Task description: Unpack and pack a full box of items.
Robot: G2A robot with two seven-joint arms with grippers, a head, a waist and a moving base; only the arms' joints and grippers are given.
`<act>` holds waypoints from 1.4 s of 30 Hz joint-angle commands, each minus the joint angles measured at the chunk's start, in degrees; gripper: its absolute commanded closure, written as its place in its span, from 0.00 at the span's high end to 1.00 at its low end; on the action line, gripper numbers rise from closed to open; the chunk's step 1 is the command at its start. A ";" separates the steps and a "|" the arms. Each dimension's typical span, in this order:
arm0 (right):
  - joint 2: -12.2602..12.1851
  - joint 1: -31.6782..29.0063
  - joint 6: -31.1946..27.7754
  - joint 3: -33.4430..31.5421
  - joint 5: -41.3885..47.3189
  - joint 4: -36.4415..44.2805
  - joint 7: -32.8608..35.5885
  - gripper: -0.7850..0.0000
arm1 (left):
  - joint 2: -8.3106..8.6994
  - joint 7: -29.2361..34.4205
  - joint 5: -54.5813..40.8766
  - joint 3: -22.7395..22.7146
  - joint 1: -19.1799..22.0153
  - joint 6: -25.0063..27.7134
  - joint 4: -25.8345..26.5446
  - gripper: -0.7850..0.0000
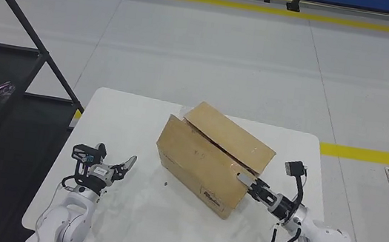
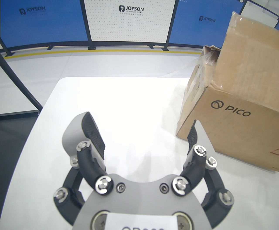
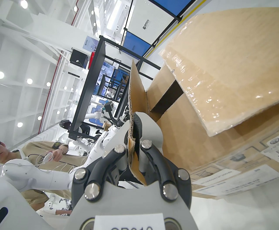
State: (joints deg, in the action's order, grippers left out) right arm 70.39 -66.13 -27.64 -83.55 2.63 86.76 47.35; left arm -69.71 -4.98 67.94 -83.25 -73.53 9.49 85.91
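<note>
Box (image 1: 212, 157) sits on white table (image 1: 128, 112) amid pale floor (image 1: 190, 46); left fingers (image 2: 93, 132) spread, right fingers (image 3: 150, 128) pinching flap (image 3: 136, 91).

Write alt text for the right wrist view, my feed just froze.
The right gripper is shut on the edge of a cardboard flap standing out from the brown box. A second flap, covered in clear tape, is partly open beside it.

A white table (image 1: 133, 213) with rounded corners bears one brown cardboard box (image 1: 196, 162) near its middle.
</note>
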 commanded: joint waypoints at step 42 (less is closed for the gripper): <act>-3.40 -13.08 -6.48 -4.69 -8.96 13.06 -3.49 1.00 | 0.00 0.00 0.00 0.00 0.00 0.00 0.00 1.00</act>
State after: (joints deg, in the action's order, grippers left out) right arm 67.20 -77.30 -33.21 -87.20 -5.83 98.27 43.86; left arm -69.71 -4.98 67.94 -83.25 -73.53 9.49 85.91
